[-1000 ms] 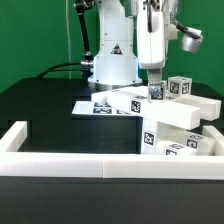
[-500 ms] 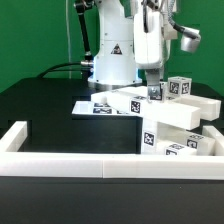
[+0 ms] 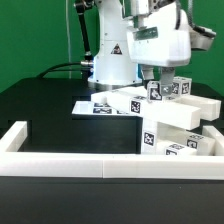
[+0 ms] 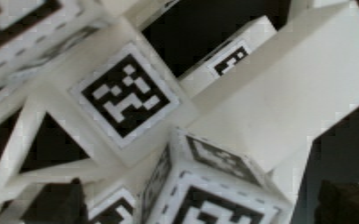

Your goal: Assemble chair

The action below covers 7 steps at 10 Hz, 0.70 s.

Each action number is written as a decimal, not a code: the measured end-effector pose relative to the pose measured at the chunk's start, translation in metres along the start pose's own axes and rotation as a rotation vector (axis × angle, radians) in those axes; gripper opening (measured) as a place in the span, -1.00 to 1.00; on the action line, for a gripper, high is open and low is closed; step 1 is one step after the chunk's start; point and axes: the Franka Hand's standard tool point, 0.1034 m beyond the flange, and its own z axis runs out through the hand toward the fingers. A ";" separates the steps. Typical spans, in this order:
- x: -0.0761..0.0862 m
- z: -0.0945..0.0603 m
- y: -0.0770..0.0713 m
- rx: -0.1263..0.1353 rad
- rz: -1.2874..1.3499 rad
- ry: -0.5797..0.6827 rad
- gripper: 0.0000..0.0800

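The chair (image 3: 182, 122) is a stack of white blocky parts with black-and-white tags, at the exterior view's right inside the rail. A small tagged post (image 3: 156, 92) stands up from its top bar, with a tagged cube end (image 3: 180, 87) beside it. My gripper (image 3: 161, 78) hangs just above the post, open, with its fingers spread to either side and nothing held. The wrist view looks close down on a tagged face (image 4: 131, 92), a tagged post end (image 4: 220, 190) and a long white slab (image 4: 297, 85).
The marker board (image 3: 98, 105) lies flat on the black table behind the chair parts. A long white border rail (image 3: 60, 162) runs across the front and up the left side. The arm's white base (image 3: 112, 62) stands at the back.
The gripper was shut on the small tagged post; it has opened and let go, and the hand now looks wider in the exterior view. The chair parts have stayed put.
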 end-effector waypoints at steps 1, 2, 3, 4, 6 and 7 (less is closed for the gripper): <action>0.000 0.000 0.000 -0.001 -0.093 0.002 0.62; -0.001 0.000 -0.001 -0.001 -0.168 0.004 0.62; -0.001 -0.001 -0.001 -0.001 -0.260 0.005 0.62; 0.000 -0.001 -0.002 -0.001 -0.324 0.005 0.62; 0.000 -0.001 -0.003 -0.001 -0.478 0.007 0.62; 0.000 -0.002 -0.003 -0.005 -0.592 0.012 0.62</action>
